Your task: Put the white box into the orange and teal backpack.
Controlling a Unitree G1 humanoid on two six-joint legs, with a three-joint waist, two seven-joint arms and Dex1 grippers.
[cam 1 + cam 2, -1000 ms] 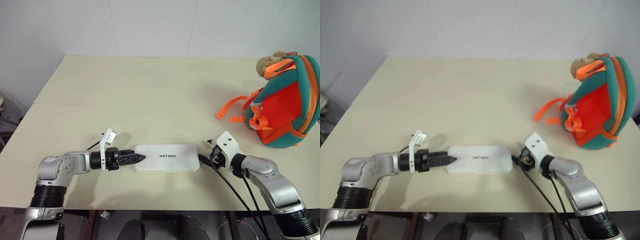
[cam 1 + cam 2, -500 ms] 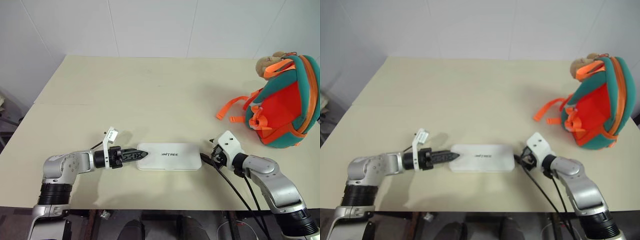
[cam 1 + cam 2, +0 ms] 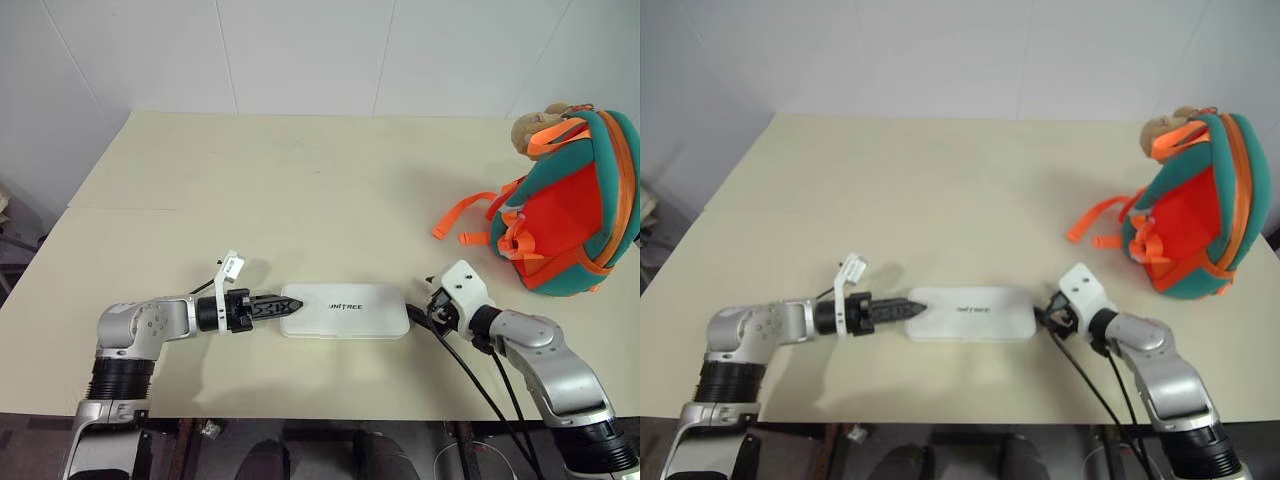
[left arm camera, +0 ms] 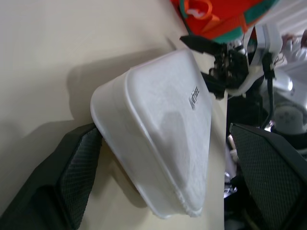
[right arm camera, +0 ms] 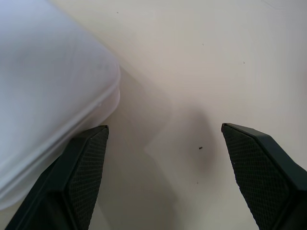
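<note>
Flat on the table (image 3: 300,180), low in the middle of the frame: the white box (image 3: 343,309)

Way over at the right edge, standing up: the orange and teal backpack (image 3: 570,200), well apart from the box

At the box's left end: the left gripper (image 3: 283,306), spread wide, with the end of the box sitting between its fingers (image 4: 76,177) in the wrist view. Not squeezing anything yet

At the box's right end: the right gripper (image 3: 428,308), spread wide too, with a box corner just beside one finger (image 5: 81,167) and mostly bare table in the gap

What could go wrong, as a guess:
- Could push the box along the table and not catch it, because of the smooth, rounded ends
- Could grab only a corner on the right side, since so little of the box is in that gap. Would then tip or drop on the way up
- Could twist the box if lifting one end first
- Could let it slip on the long trip to the bag, so far to the right
- Could bump the bag over or get stuck at the top; cannot tell if the bag is unzipped
</note>
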